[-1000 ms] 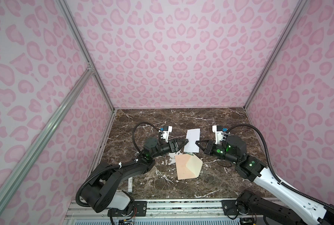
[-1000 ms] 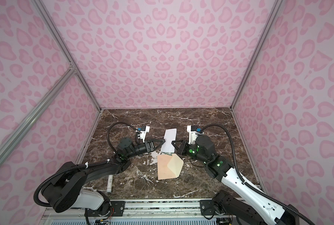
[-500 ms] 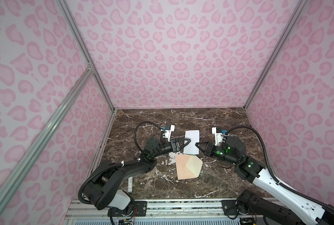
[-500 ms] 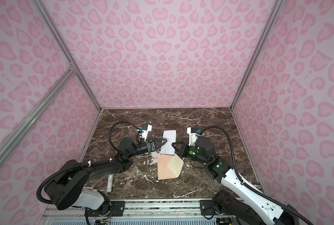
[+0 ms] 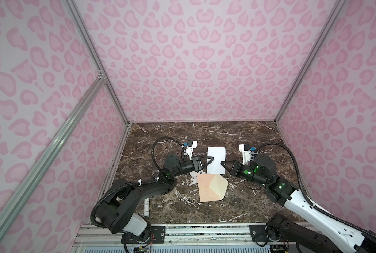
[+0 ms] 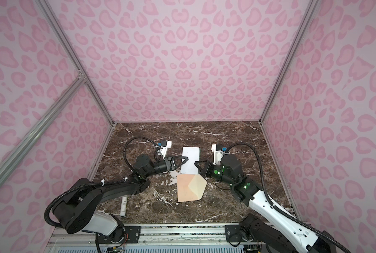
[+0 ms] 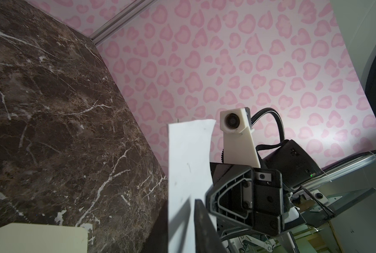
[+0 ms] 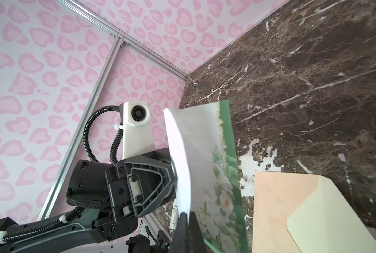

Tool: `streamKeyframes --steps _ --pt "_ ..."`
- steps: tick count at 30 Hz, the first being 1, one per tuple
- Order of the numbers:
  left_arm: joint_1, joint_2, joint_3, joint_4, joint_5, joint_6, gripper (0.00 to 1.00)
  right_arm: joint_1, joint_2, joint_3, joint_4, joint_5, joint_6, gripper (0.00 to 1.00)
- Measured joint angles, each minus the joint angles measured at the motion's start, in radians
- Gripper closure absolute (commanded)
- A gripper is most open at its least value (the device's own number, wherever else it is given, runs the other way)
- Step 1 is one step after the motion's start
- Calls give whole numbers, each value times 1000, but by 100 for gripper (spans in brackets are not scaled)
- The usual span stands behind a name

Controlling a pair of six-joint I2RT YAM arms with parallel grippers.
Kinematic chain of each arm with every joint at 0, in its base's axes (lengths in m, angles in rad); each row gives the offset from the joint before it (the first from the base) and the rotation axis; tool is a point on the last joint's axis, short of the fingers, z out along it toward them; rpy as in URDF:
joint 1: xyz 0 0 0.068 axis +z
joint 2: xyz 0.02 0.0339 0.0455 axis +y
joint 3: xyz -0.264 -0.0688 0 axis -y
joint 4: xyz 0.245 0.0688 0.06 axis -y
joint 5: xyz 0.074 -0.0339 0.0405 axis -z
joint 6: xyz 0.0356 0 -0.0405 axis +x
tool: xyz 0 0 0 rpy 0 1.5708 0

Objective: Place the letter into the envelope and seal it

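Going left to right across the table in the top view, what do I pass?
Glue stick, left gripper, letter, right gripper; the envelope overlaps the letter's span, so I leave it out.

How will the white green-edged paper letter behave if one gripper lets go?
Likely floppy: the white green-edged paper letter bows between the left gripper and right gripper. Probably light: it looks like one thin sheet. Held by one edge, it may sag or curl.
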Motion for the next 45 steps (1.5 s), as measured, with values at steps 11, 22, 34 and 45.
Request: streamKeyframes --steps 11,22,34,45 --pt "0 -59 2 -43 11 31 96 -47 -83 -45 -76 23 -83 34" --pt "-10 -89 -27 -63 11 44 96 -72 -73 -193 135 -88 -87 28" --pt "-32 -48 -22 -35 7 19 96 3 9 -206 336 -151 -63 41" --pt "-43 -19 -21 35 11 -26 96 26 70 -199 422 -174 -43 61"
